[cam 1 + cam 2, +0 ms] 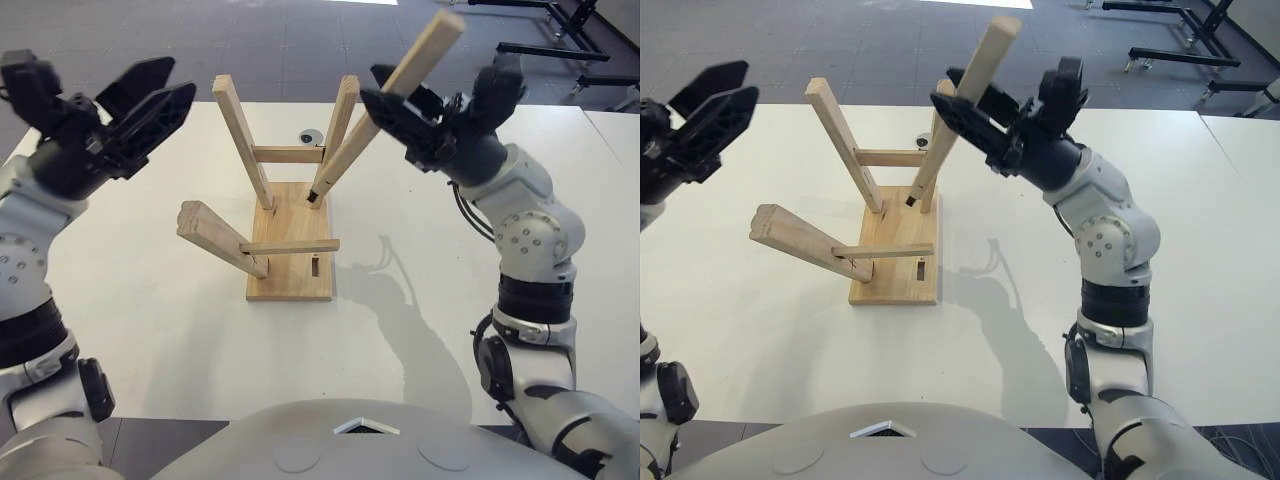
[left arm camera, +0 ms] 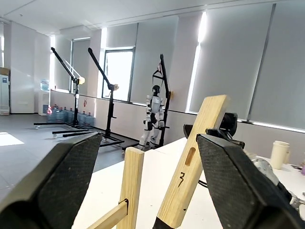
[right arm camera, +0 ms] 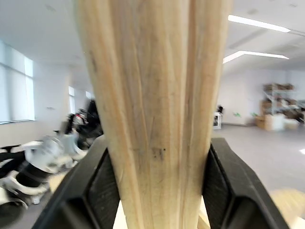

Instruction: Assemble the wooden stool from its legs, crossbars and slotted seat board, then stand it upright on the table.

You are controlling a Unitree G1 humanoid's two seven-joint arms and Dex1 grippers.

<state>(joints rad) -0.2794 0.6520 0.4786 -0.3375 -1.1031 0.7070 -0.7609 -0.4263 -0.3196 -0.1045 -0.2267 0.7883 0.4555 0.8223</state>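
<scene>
Right tool point(image 1: 393, 104) clamped on a tilted loose leg point(image 1: 425, 52), lower end by the seat board point(image 1: 296, 278) on the worktop point(image 1: 150, 320); left tool point(image 1: 152, 97) wide apart, empty.

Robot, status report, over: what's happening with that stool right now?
Left gripper jaws open, empty, raised. Right gripper jaws shut on fourth leg, tilted, tip above seat board. Three legs already in; open slot unobstructed.
</scene>
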